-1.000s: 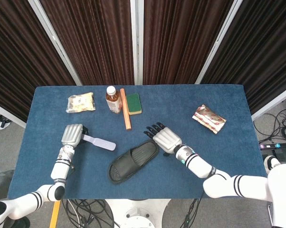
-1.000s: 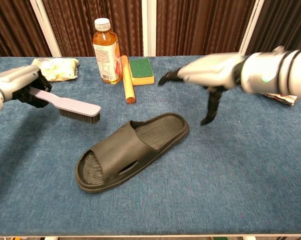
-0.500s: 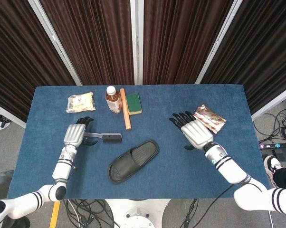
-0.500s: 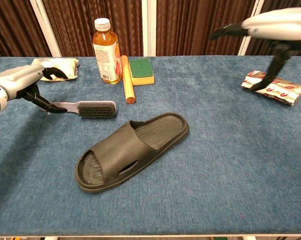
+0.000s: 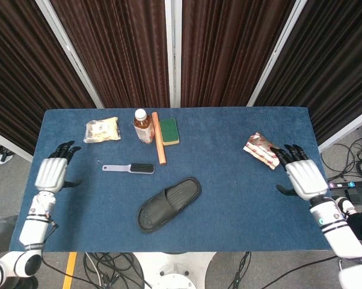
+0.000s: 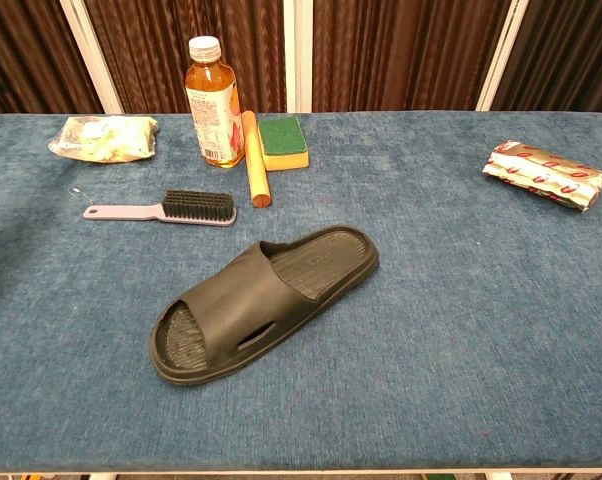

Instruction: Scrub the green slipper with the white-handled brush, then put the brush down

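Both hands are pulling back to the desk's (image 5: 229, 129) side edges in the head view: the left hand (image 5: 52, 173) has let go of the brush (image 5: 129, 168) and is sitting far left with fingers apart and empty, the right hand (image 5: 303, 176) likewise spread near the foil packet (image 5: 263, 149), so the task looks finished. From the chest view neither hand is showing; the brush (image 6: 162, 209) is lying flat beside the green slipper (image 6: 265, 300), long axis running left-right, handle pointing left, while the slipper is lying diagonally, toe toward the near left.

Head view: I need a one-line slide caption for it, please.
Brush lies on the table beside the slipper; left hand and right hand open, apart.
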Controlling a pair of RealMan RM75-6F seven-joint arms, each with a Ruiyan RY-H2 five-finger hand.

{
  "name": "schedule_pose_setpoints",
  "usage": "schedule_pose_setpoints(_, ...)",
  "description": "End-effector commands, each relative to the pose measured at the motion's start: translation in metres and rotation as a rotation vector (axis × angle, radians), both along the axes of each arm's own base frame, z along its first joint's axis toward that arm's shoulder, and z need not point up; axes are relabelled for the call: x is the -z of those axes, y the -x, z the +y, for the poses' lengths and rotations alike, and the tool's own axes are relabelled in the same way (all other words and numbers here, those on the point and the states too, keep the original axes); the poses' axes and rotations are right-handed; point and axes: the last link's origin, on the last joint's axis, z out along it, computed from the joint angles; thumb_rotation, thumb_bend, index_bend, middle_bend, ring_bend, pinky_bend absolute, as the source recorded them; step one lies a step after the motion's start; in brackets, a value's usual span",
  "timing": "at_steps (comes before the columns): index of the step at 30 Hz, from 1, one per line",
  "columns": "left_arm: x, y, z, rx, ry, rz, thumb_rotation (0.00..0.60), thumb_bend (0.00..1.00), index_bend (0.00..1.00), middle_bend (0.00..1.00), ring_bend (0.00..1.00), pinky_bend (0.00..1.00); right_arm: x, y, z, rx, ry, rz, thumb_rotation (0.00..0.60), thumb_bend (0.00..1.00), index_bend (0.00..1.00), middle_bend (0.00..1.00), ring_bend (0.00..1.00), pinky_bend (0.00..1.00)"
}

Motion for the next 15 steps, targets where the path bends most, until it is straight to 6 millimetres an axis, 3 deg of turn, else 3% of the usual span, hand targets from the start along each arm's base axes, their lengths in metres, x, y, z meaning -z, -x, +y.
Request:
schedule_pose_setpoints(1, -0.023, 0.025, -0.035, -0.025, -0.035, 0.029, 0.6, 0.12, 0.27, 0.22, 0.12, 0.27, -0.02, 0.035, 0.033, 0.058, 0.094, -0.025, 0.6, 0.15, 0.07, 0.12, 0.02, 0.05)
schedule_pose_setpoints(8, -0.042, 0.047, -0.096, -0.107, -0.074, 0.053, 0.6, 0.12, 0.27, 0.22, 0.12, 0.25, -0.027, 0.064, 0.088, 0.094, 0.203, -0.05, 0.6, 0.15, 0.04, 0.1, 0.0, 0.02)
schedule_pose_setpoints(15, -0.041, 0.04, -0.123, -0.108, -0.069, 0.041, 0.6, 0.12, 0.27, 0.22, 0.12, 0.24, -0.023, 0.068, 0.108, 0.073, 0.235, -0.079, 0.6, 0.15, 0.03, 0.1, 0.0, 0.02)
